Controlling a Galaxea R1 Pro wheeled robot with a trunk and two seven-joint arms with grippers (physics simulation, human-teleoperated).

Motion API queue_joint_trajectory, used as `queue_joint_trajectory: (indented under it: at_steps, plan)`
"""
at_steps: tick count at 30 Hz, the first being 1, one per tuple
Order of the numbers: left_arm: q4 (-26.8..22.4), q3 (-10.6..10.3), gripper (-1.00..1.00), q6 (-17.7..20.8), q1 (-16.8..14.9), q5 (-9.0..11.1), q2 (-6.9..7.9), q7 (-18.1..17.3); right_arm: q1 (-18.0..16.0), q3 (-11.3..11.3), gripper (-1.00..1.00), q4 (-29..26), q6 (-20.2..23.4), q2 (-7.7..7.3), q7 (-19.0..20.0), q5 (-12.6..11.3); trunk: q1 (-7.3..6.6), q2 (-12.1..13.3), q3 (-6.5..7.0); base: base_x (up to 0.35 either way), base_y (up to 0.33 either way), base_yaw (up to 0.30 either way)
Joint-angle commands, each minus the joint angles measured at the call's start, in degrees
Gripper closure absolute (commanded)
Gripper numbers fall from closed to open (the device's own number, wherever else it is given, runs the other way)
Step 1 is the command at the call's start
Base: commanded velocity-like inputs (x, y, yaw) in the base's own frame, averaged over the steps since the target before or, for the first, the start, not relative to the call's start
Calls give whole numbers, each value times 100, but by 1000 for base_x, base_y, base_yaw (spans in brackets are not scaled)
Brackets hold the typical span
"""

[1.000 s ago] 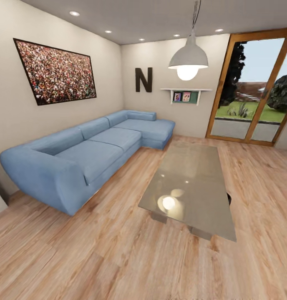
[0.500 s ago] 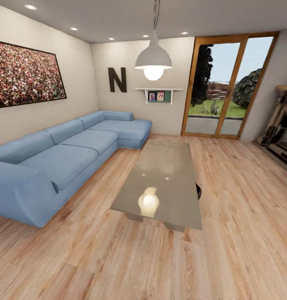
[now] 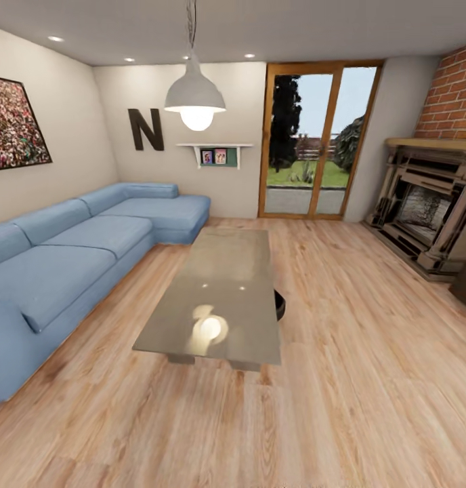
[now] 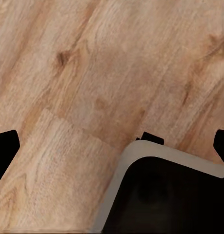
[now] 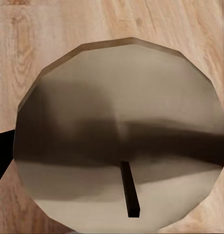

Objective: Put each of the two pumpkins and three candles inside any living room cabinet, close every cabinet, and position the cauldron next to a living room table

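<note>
Survey the room for pumpkins and candles around the table point(image 3: 219, 298), sofa point(image 3: 70, 257) and fireplace point(image 3: 422, 217); finger state of either gripper cannot be told.

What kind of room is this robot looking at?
Most likely a living room in a home. A long blue sofa runs along the wall, a low grey table stands before it on the wood floor, and a fireplace sits against the brick wall opposite.
</note>
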Motion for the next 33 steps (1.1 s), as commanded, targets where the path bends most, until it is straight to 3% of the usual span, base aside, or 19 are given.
queue_joint_trajectory:
  at_steps: [1,23,33]
  plan:
    - [-23,-49,-100,51,-4,8,7,56,-5,52,100,3,-16,1,-23,-28,0,-4,-6,0,-21,-298]
    - [-23,-57,-100,128,-4,-14,-2,55,-5,43,100,3,-14,-13,-23,-29,0,-4,-6,0,-4,-299]
    - [-23,-55,-100,117,-4,-15,6,55,-5,43,100,3,-13,-17,149,-28,0,-4,-48,117,-272,-266]
